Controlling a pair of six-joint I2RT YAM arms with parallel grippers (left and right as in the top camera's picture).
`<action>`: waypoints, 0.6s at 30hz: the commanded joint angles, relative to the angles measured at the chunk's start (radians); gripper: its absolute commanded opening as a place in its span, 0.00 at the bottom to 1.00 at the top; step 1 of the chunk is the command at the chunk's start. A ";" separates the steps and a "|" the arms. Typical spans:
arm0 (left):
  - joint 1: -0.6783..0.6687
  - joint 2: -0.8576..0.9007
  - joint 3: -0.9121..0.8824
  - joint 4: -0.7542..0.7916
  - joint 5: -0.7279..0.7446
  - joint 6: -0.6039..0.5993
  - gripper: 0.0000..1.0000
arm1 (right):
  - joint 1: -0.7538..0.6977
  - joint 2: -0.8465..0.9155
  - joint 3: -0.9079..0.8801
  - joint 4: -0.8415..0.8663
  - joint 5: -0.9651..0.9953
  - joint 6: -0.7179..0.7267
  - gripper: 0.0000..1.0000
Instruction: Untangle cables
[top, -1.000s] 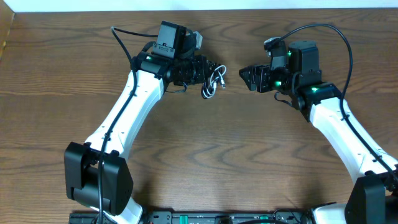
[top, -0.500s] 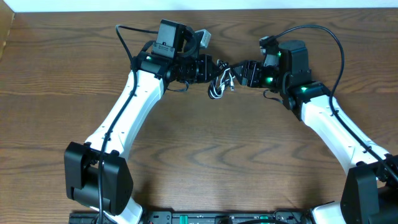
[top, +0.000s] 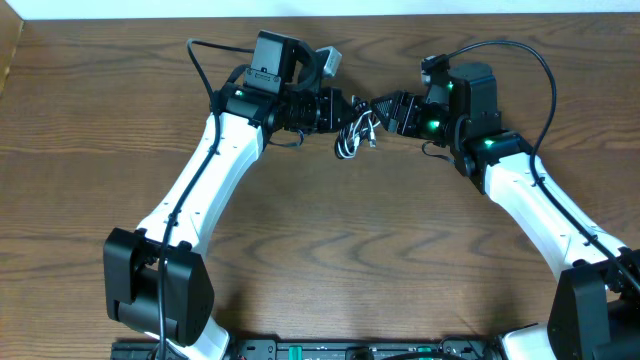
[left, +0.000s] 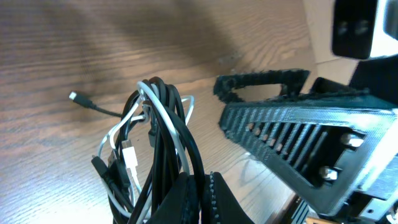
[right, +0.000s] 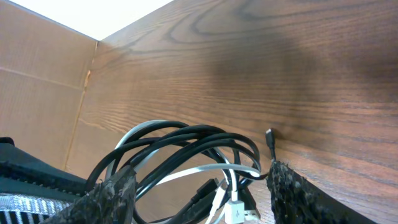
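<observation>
The cables (top: 354, 132) are one coil of black and white cord, hanging well above the wooden table at the back centre. My left gripper (top: 340, 110) is shut on the coil's upper strands; in the left wrist view its fingers (left: 200, 198) pinch the black loops (left: 158, 137). My right gripper (top: 385, 106) is open at the coil's right side. In the right wrist view its fingers (right: 202, 190) are spread with the coil (right: 186, 146) between them. A white USB plug (right: 236, 211) hangs low in the coil. A small black plug (left: 73, 96) sticks out in the air.
The right gripper's finger (left: 280, 124) shows close beside the coil in the left wrist view. A cardboard box (top: 8, 50) stands at the table's far left edge. The white wall runs along the table's back edge.
My right gripper has moved left, from apart to around the coil. My left gripper shifted slightly right with the coil. Almost nothing moved in the last half second.
</observation>
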 joint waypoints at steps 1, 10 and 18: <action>0.000 0.002 0.009 0.015 0.042 0.024 0.07 | 0.008 0.027 0.016 0.007 -0.014 0.037 0.64; 0.000 0.010 0.009 0.014 0.042 0.024 0.07 | 0.008 0.098 0.016 0.159 -0.130 0.089 0.64; -0.016 0.034 0.009 0.024 0.042 0.024 0.07 | 0.014 0.100 0.016 0.131 -0.141 0.095 0.63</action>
